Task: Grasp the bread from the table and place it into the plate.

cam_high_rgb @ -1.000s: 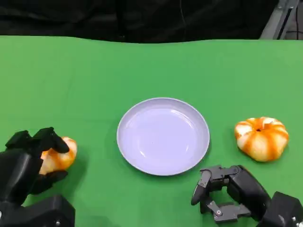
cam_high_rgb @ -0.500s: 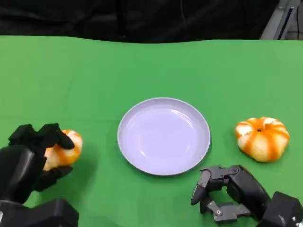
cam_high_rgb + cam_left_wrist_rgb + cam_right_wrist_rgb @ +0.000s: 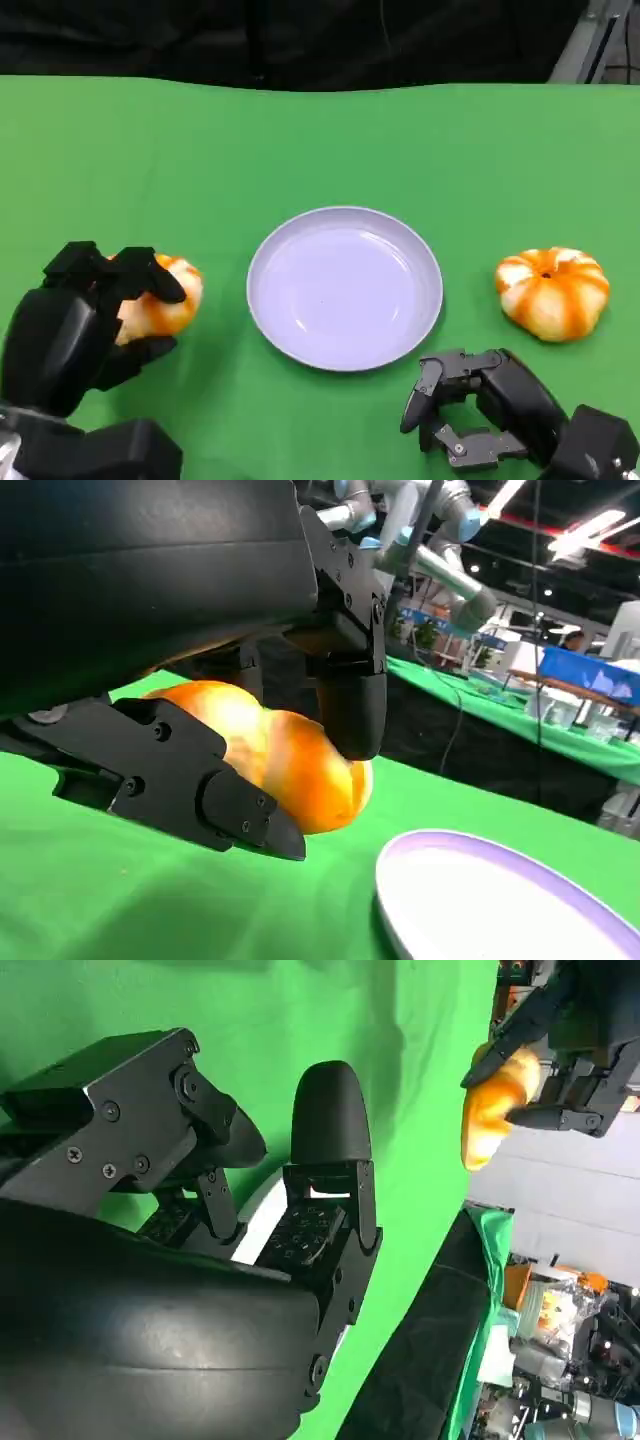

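Green cloth covers the table [image 3: 320, 140], and a pale lilac plate [image 3: 345, 288] lies at its middle with nothing in it. At about nine o'clock from the plate, near its rim but apart from it, the left hand [image 3: 80, 325] grips an orange-and-white bread [image 3: 165, 300]; black fingers [image 3: 140, 278] curl over the top of the roll and another presses in from below. From the left wrist camera the same bread [image 3: 285, 760] sits clamped between the upper fingers [image 3: 345, 695] and the lower one, and it appears lifted a little off the green surface, with the plate's edge [image 3: 480, 855] close beside it. A second, pumpkin-shaped bread [image 3: 552, 292] with orange and cream stripes rests on the cloth at three o'clock from the plate, just clear of the rim and touched by nothing. The right hand [image 3: 470, 405] lies low at about five o'clock from the plate, holding nothing, its fingers bent loosely inward yet apart from one another. In the right wrist picture those fingers [image 3: 325, 1220] are spread with green cloth between them, and the left hand with its bread [image 3: 495, 1100] shows far off across the table.
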Controlling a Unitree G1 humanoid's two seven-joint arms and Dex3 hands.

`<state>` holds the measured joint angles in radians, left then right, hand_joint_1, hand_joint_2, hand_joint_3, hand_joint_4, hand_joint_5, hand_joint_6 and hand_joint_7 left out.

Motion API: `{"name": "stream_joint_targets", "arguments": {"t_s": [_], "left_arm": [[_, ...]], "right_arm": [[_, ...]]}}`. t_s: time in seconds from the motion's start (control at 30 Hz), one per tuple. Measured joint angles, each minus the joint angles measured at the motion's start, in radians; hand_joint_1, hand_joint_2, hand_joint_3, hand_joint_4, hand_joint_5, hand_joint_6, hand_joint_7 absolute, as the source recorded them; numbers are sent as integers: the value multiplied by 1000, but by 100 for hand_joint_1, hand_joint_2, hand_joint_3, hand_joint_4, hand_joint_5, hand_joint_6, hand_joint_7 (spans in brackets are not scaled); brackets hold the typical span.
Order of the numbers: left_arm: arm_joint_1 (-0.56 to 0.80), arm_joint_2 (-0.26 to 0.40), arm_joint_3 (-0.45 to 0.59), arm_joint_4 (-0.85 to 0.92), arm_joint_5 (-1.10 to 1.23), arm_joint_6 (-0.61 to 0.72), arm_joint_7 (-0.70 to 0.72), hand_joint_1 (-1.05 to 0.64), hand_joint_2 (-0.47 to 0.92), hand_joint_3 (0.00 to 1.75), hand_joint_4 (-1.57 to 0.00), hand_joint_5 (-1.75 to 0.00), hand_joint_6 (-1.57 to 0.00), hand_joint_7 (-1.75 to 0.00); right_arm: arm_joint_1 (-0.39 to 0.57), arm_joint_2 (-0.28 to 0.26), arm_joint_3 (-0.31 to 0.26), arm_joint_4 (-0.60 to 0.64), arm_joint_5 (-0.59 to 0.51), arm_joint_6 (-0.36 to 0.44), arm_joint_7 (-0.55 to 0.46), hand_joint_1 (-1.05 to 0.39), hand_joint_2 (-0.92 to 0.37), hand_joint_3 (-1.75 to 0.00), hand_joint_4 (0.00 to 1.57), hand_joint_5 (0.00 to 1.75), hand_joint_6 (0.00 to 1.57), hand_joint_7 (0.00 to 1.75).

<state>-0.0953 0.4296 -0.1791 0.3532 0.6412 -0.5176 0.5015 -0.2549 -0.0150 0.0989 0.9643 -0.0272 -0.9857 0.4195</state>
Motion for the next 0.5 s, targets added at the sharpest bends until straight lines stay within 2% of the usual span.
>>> {"name": "stream_joint_targets", "arguments": {"t_s": [0.27,0.5], "left_arm": [[-46,-16,-31,-13,18,-12,-33,-3,85,0,-52,-175,-56,-142],[-116,-19,-60,-13,41,-39,-41,-5,87,0,-51,-175,-51,-149]], "right_arm": [[0,6,3,0,-1,0,-7,20,-56,-110,100,138,97,109],[0,8,5,0,-2,0,-16,20,-56,-109,99,139,97,110]]}}
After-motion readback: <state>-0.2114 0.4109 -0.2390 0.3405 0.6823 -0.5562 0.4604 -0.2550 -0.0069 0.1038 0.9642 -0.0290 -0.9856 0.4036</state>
